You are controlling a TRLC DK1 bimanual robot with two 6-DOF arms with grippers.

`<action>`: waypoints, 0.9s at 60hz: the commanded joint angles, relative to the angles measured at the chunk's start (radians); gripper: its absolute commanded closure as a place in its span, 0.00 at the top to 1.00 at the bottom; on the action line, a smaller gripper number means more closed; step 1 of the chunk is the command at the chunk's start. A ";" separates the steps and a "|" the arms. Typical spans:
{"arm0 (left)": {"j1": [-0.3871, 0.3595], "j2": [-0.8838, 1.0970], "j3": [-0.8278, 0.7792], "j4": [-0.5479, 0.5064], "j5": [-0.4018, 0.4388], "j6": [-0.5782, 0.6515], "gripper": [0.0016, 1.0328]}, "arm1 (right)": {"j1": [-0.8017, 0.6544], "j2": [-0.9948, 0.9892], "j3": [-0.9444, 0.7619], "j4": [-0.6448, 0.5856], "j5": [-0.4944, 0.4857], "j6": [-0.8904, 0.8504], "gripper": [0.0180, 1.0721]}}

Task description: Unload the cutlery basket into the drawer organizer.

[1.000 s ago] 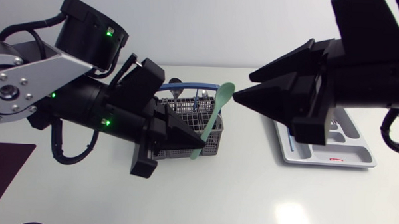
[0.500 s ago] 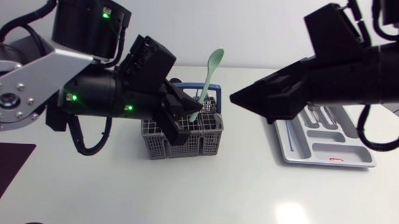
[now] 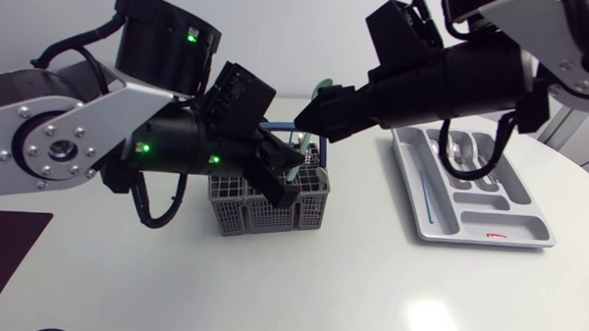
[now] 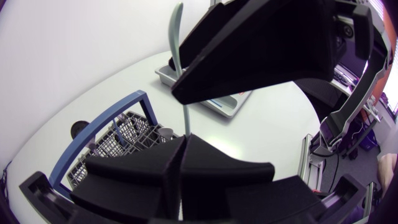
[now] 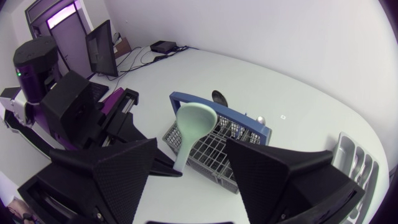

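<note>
My left gripper (image 3: 286, 177) is shut on the handle of a pale green spoon (image 3: 321, 87) and holds it upright over the grey cutlery basket (image 3: 269, 206) with its blue handle. In the left wrist view the handle (image 4: 185, 121) rises from between the shut fingers (image 4: 205, 165). My right gripper (image 3: 311, 115) reaches in from the right, open. Seen from its wrist, the spoon's bowl (image 5: 196, 121) stands between its spread fingers (image 5: 112, 168), touching neither. The grey drawer organizer (image 3: 508, 232) lies to the right with several pieces of cutlery in its far compartments.
More cutlery stands in the basket (image 5: 217, 146), among it a dark spoon (image 5: 219, 96). A dark purple mat (image 3: 7, 254) lies at the table's front left corner. The organizer (image 5: 357, 162) shows beside the right finger.
My left gripper has turned the green spoon upright over the basket. My right gripper has moved left and brought its open fingers around the spoon's bowl.
</note>
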 commanded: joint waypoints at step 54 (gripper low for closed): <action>0.028 0.031 0.031 0.064 -0.025 -0.052 0.14 | 0.008 0.076 0.032 0.082 -0.011 0.050 0.10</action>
